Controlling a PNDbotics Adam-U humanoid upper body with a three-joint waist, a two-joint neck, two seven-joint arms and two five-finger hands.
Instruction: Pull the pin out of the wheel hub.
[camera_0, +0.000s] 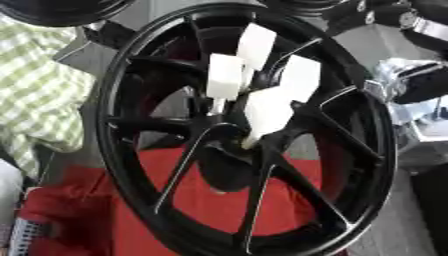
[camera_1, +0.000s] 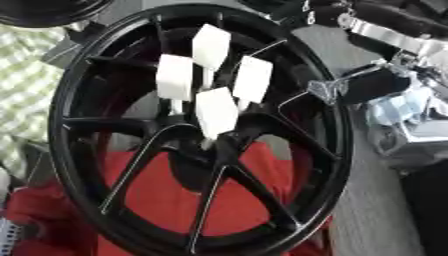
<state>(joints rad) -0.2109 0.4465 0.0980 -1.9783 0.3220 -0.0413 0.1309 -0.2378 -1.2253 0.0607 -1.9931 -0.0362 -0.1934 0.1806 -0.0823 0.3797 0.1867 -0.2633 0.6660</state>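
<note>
Red cloth (camera_0: 210, 200) beneath black wheel hub (camera_1: 201, 130), white pins (camera_1: 214, 112) at centre, right robot hand (camera_1: 385, 82) beside rim, fingers unclear

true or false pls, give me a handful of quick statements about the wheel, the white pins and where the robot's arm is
1. The wheel is black with spokes running from hub to rim. True.
2. Four white block-topped pins stand out of the hub area. True.
3. The pins are all red. False: they are white; the red is the cloth seen behind the spokes.
4. A hand is curled round one of the pins. False: nothing touches the pins; only a black and silver arm shows at the upper right, away from them.
5. A green checked fabric lies to the left of the wheel. True.
6. The wheel lies flat with its hub hidden. False: its face is toward the camera, and the hub shows.
</note>
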